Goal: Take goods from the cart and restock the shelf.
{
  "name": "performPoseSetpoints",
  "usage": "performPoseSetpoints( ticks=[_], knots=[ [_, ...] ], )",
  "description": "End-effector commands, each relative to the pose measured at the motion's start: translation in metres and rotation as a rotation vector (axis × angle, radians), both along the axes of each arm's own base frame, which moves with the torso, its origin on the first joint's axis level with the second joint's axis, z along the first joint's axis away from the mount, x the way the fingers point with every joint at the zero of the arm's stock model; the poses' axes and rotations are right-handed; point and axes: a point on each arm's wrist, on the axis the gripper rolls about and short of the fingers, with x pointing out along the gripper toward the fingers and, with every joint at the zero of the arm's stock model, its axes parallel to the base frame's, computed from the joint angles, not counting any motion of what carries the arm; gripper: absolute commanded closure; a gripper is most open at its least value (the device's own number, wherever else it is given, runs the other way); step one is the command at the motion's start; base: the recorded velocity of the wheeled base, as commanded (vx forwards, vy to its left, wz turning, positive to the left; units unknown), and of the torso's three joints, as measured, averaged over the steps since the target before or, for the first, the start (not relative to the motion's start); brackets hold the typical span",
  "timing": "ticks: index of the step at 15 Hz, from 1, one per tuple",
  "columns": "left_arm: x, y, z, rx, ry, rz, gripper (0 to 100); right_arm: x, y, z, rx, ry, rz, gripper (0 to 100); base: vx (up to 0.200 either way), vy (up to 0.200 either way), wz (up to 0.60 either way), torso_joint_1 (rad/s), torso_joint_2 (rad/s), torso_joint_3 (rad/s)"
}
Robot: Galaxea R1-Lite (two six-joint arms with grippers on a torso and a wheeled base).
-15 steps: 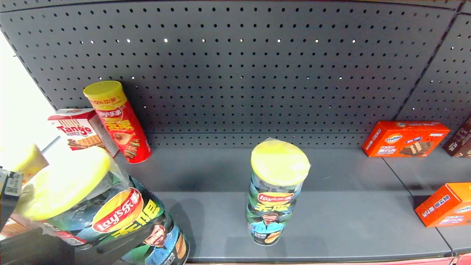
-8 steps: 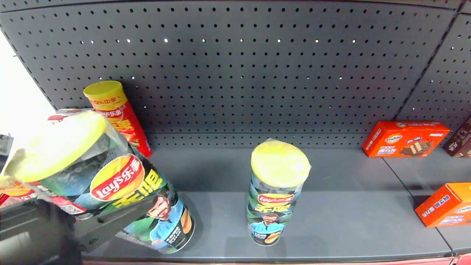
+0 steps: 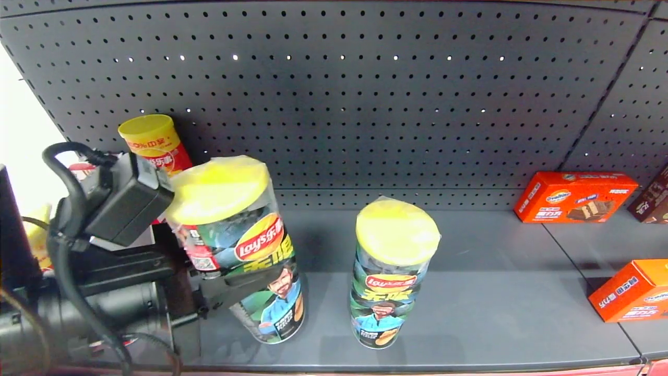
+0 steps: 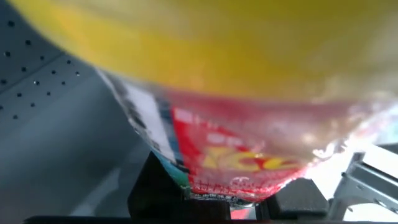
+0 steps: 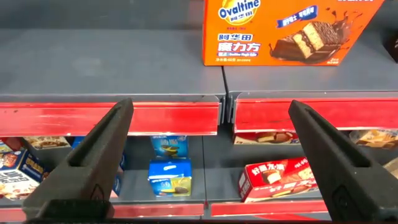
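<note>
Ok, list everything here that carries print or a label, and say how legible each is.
left green can: big logo and bold characters, legible; side sticker too small.
middle green can: same logo and characters, legible; bottom print too small.
red can: partly hidden, top line legible.
back orange box: logo legible, other print small.
front orange box: print upside down in the head view, partly legible.
lower-shelf boxes: too small to read.

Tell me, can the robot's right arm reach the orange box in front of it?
Probably yes. The right fingers are open and empty, and the orange box sits near the shelf's front edge with nothing between.
</note>
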Motion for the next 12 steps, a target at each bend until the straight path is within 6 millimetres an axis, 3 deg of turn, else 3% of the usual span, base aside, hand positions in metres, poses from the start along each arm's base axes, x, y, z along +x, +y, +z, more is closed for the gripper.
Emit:
performPoseSetpoints(
  ticks=[1, 5, 8, 12],
  knots=[
    [0.032, -0.015, 0.001, 0.030, 0.034, 0.031, 100, 0.000, 0.000, 0.000, 0.000, 0.003, 0.001, 0, 0.000, 0.000, 0.00, 0.000, 0.00, 0.000],
    [0.065, -0.033, 0.005, 0.047, 0.053, 0.032, 100, 0.000, 0.000, 0.000, 0.000, 0.003, 0.001, 0, 0.000, 0.000, 0.00, 0.000, 0.00, 0.000],
    [0.105, -0.044, 0.006, 0.076, 0.008, 0.053, 100, 0.000, 0.000, 0.000, 0.000, 0.003, -0.001, 0, 0.000, 0.000, 0.00, 0.000, 0.00, 0.000],
    [0.129, -0.054, -0.001, 0.075, 0.004, 0.057, 100, 0.000, 0.000, 0.000, 0.000, 0.003, -0.001, 0, 0.000, 0.000, 0.00, 0.000, 0.00, 0.000]
  ],
)
